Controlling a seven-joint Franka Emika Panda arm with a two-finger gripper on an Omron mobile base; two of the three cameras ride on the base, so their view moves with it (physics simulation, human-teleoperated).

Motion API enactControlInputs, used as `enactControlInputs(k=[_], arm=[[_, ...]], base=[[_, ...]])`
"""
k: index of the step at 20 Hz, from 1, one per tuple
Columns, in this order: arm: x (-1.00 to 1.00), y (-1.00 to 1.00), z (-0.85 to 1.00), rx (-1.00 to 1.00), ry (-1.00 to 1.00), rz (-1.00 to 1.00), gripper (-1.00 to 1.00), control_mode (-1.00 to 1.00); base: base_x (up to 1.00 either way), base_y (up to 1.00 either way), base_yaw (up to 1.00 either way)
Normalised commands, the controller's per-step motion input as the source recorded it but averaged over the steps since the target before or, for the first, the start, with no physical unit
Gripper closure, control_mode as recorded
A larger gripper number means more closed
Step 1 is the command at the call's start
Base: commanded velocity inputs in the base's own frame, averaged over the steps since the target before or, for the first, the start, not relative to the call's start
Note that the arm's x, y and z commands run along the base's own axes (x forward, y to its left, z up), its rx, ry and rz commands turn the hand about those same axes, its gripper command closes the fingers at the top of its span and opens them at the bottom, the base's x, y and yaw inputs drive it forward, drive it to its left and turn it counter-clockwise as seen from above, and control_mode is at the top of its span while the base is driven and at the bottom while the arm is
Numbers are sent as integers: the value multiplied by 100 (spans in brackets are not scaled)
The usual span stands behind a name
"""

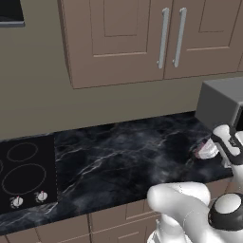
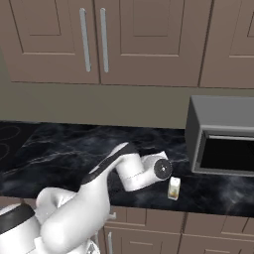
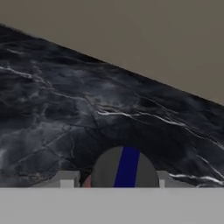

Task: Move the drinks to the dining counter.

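In the hand view a small can (image 3: 127,168), grey-ended with a blue stripe and a trace of red at its left, sits between the two fingertips of my gripper (image 3: 114,180). The tips stand on both of its sides, and the gripper is open around it. From the left base camera, a small pale, reddish-topped item (image 1: 206,150), apparently that can, rests low over the black marble worktop (image 1: 118,152) in front of the hand. A cream-white carton (image 2: 173,187) stands upright near the worktop's front edge, just right of the wrist. The dining counter is out of view.
A grey toaster oven (image 2: 221,134) stands on the worktop close to the right of the hand. Brown wall cabinets (image 1: 142,38) hang above. A black cooktop (image 1: 23,171) with two knobs lies at the far left. Bare marble stretches between the cooktop and the hand.
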Motion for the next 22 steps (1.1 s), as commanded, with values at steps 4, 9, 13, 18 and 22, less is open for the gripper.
enactControlInputs(k=[4,9,13,18,22], arm=[[-77,11,100,0,-40,8,100,-100],[-71,36,89,0,-28,10,100,-100],[-66,44,46,-7,-4,8,100,-100],[-43,37,16,-14,0,4,100,-100],[-7,8,0,-5,0,0,100,-100]], base=[[0,0,0],[0,0,0],[0,0,0],[0,0,0],[0,0,0]])
